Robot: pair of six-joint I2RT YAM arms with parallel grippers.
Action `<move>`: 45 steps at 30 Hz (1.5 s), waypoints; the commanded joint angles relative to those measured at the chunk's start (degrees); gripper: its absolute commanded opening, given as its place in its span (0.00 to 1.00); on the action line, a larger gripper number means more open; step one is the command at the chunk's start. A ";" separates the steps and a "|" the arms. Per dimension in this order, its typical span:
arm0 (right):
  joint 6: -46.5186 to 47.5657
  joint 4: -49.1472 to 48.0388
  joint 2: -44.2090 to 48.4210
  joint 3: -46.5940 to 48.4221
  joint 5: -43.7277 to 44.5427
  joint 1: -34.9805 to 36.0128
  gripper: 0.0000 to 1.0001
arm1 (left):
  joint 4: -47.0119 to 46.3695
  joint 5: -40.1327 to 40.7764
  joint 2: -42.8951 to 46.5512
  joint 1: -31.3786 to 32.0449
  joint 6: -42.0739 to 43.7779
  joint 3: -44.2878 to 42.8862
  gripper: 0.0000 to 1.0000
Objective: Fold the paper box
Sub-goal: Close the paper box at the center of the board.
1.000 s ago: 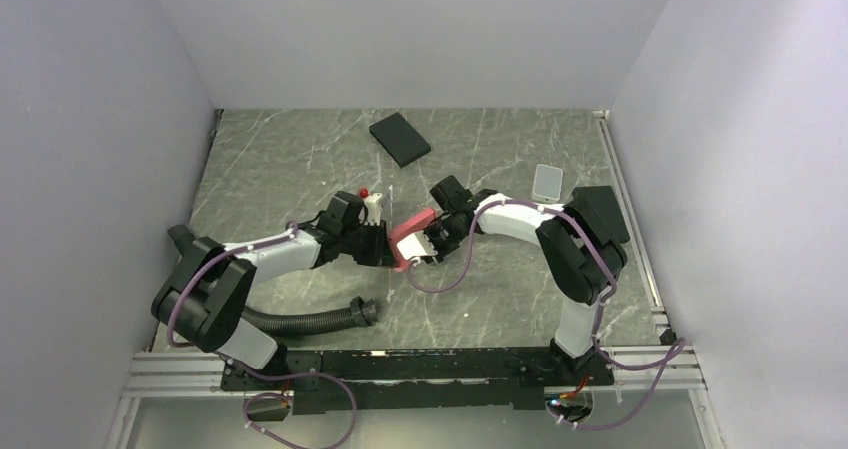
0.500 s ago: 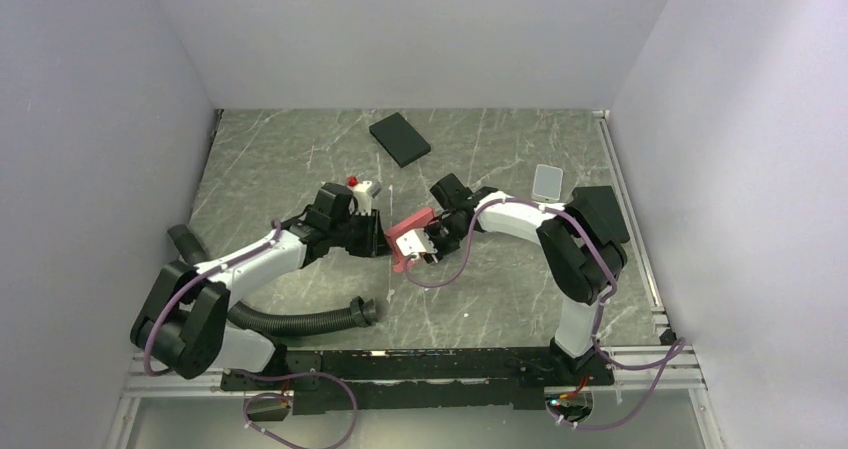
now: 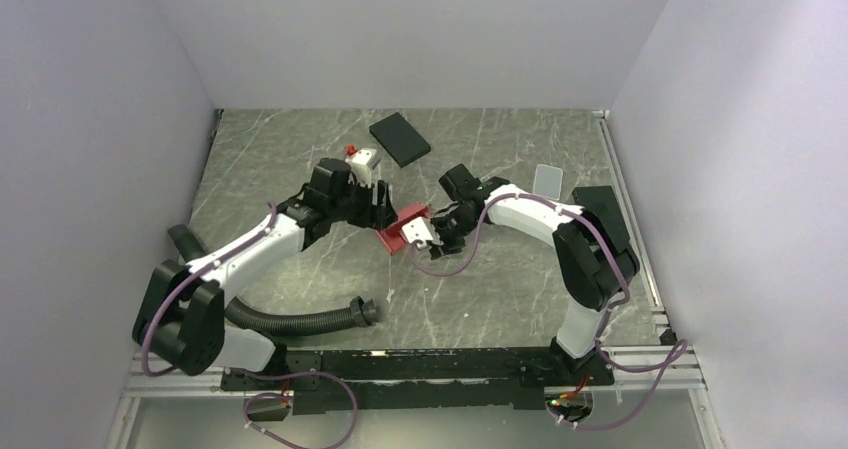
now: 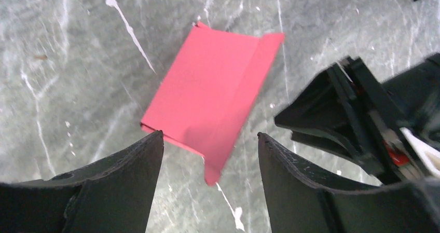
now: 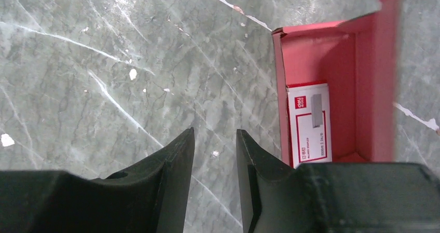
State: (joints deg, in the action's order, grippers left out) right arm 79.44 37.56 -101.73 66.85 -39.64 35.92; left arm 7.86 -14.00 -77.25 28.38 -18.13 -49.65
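Box [image 3: 396,237] lies on the table [image 3: 280,159] between both arms.

Left wrist view: left gripper [image 4: 207,135] spread, empty, above the box's outer panel.

Right wrist view: right gripper [image 5: 214,134] narrowly parted, empty, just beside the open box; carton [image 5: 308,124] inside.

Judged step: body formed, closing pending. Next move calls for regripping the flap.

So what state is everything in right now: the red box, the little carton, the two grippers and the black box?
Paper box: open, inside showing, not gripped.
Small carton: looks closed, lying inside the paper box.
Left gripper: open wide above the paper box, empty.
Right gripper: slightly open beside the paper box, empty.
Black flat box: closed, lying flat, untouched.
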 commanded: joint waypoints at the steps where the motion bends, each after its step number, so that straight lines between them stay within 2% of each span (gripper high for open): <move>1: -0.56 2.72 3.03 2.48 -5.86 -1.23 0.40 | -1.77 0.60 -5.30 -1.52 4.17 -4.66 0.71; 6: -0.69 3.25 4.63 2.15 -8.29 -2.57 0.42 | -3.65 0.46 -8.05 -2.64 5.36 -5.29 0.70; 10: 0.21 4.78 6.45 2.53 -11.78 -4.25 0.48 | -7.32 -1.02 -7.72 -4.09 4.50 -2.92 0.67; 15: -0.22 5.74 8.06 3.77 -14.19 -6.29 0.51 | -8.80 -8.68 -12.15 -5.21 3.31 -4.00 0.55; 22: -2.38 4.05 9.97 3.52 -15.62 -11.71 0.53 | -5.90 -17.82 -21.27 -5.35 2.80 -6.98 0.36; 28: -3.14 0.03 10.97 1.40 -13.52 -11.92 0.62 | -5.18 -19.56 -24.01 -5.35 2.74 -5.68 0.34; 32: -2.20 -3.36 10.17 -0.77 -9.20 -9.00 0.68 | -4.94 -19.84 -25.53 -5.35 2.55 -5.61 0.34; 36: -1.07 -8.47 7.84 -3.76 -2.91 -3.51 0.68 | -3.55 -19.30 -27.11 -5.35 2.43 -6.35 0.34; 41: -1.59 -15.03 4.57 -6.40 2.52 0.12 0.67 | -3.58 -19.09 -27.50 -5.35 1.88 -6.07 0.35; 45: -1.72 -20.12 2.66 -8.73 7.49 1.95 0.62 | -3.40 -18.65 -27.27 -5.35 1.46 -6.24 0.36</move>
State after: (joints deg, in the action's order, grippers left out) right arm 76.90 25.17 -98.06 60.01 -37.91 36.75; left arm 1.26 -33.85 -102.37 22.68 -16.43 -56.01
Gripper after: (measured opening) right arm 0.647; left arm 0.351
